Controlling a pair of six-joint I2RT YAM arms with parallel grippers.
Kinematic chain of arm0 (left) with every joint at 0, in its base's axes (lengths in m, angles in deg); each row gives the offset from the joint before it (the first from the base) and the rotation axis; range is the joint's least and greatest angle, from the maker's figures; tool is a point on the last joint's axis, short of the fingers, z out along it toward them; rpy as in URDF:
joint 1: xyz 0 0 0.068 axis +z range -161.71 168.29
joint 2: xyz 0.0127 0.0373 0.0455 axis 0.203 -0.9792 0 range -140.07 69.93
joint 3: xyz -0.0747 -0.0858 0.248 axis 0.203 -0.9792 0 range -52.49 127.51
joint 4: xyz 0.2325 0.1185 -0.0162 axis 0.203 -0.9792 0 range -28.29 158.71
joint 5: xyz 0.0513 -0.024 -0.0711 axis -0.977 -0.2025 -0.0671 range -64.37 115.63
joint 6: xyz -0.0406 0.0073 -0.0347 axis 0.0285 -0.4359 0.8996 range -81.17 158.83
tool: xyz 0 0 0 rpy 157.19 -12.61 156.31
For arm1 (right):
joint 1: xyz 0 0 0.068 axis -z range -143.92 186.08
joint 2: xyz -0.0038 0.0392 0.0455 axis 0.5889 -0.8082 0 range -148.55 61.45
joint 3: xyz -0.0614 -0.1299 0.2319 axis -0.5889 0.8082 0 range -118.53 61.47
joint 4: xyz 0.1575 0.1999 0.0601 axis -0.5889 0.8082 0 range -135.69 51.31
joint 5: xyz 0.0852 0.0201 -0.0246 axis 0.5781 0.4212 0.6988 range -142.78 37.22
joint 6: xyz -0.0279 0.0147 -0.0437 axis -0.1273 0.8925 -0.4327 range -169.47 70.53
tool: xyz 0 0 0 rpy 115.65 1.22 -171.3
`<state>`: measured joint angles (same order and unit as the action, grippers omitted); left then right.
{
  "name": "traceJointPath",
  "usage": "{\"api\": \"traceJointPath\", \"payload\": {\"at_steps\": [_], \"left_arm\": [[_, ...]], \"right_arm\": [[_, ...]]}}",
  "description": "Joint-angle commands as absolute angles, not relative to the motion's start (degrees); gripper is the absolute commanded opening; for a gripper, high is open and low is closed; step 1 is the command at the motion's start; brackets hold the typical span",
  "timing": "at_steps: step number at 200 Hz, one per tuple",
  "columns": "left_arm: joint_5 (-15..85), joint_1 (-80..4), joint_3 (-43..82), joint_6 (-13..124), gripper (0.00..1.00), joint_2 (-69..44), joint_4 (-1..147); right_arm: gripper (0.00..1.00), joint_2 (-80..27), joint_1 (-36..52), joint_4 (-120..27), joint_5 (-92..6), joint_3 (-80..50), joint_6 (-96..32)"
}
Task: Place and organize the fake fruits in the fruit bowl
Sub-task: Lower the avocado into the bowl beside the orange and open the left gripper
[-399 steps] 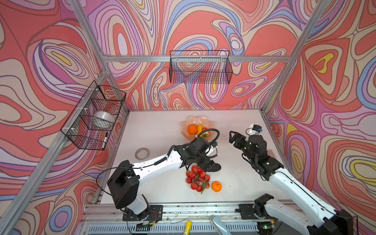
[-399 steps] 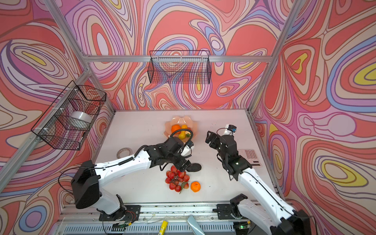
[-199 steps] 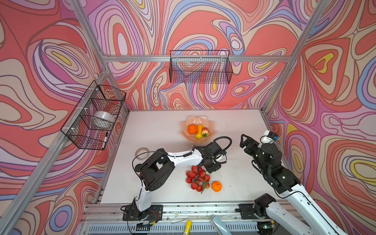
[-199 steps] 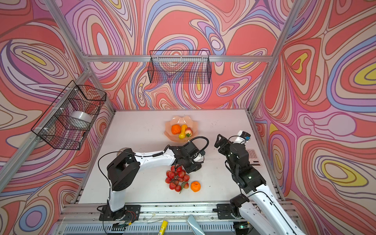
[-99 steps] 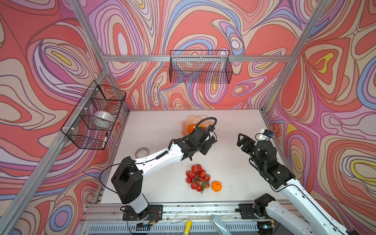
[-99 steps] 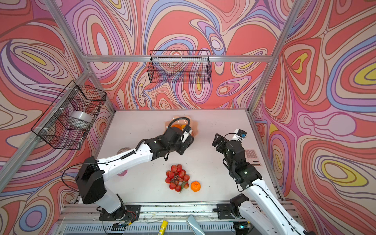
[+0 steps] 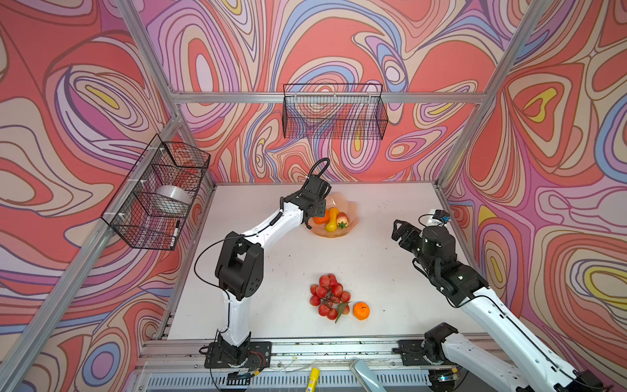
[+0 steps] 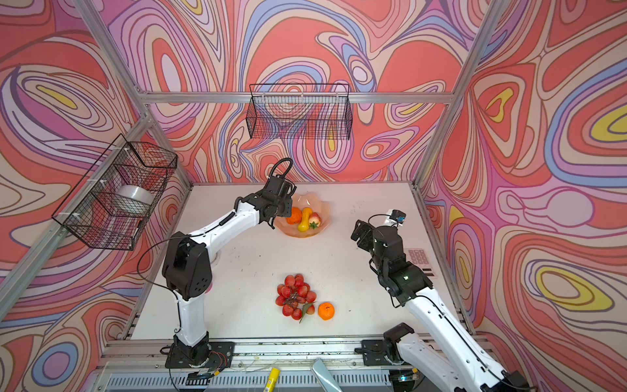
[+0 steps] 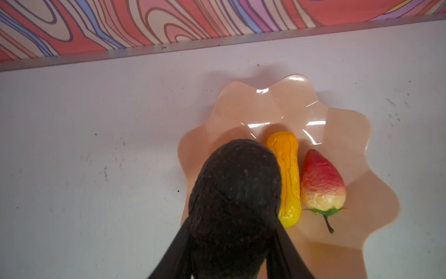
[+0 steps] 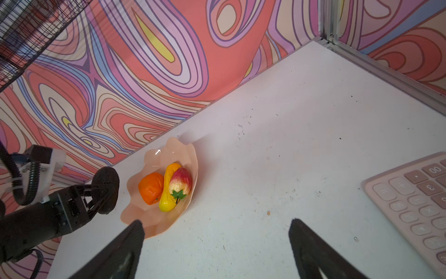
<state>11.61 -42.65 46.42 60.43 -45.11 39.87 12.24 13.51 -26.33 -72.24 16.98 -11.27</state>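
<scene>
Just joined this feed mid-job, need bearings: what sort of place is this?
Likely a robot test cell, not a home: white tabletop boxed in by aluminium frame beams and swirl-patterned wall panels, two white-and-black robot arms bolted at its front edge, black wire baskets hung on the walls.

Bowl (image 8: pixel 320 203) holds orange (image 8: pixel 294 215), gourd (image 8: pixel 304 220), strawberry (image 8: pixel 315 219); berries (image 8: pixel 294 294), second orange (image 8: pixel 326 311) on table (image 8: pixel 346 264)

Both top views side by side, high up at the front, looking down on the whole worktop (image 7: pixel 305 258) and back wall (image 7: pixel 424 152), almost the same picture, left wrist view very close above the fruit bowl (image 9: pixel 277 101), right wrist view farther off, facing that same bowl
</scene>
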Motion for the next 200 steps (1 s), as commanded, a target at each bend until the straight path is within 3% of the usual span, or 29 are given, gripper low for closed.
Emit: {"api": "traceJointPath", "payload": {"at_steps": [1,115,168,187,200], "left_arm": [[10.69,-42.26,48.23,66.48,0.26,-47.10,35.45],[11.02,-41.64,43.93,74.06,0.31,-49.12,37.94],[14.20,-41.53,43.82,75.81,0.55,-50.48,39.23],[15.55,-41.51,43.89,76.07,0.56,-50.42,39.57],[15.83,-41.51,43.71,76.24,0.63,-49.90,39.84]], "right_arm": [[0.98,12.85,13.72,-24.31,-73.35,15.33,-12.81],[0.98,13.03,13.67,-23.90,-73.72,15.00,-13.73],[0.98,13.52,13.70,-22.88,-73.96,14.80,-13.63],[0.98,13.75,13.68,-22.45,-74.11,14.67,-13.74],[0.98,13.73,13.67,-21.84,-74.00,14.41,-13.79]]}}
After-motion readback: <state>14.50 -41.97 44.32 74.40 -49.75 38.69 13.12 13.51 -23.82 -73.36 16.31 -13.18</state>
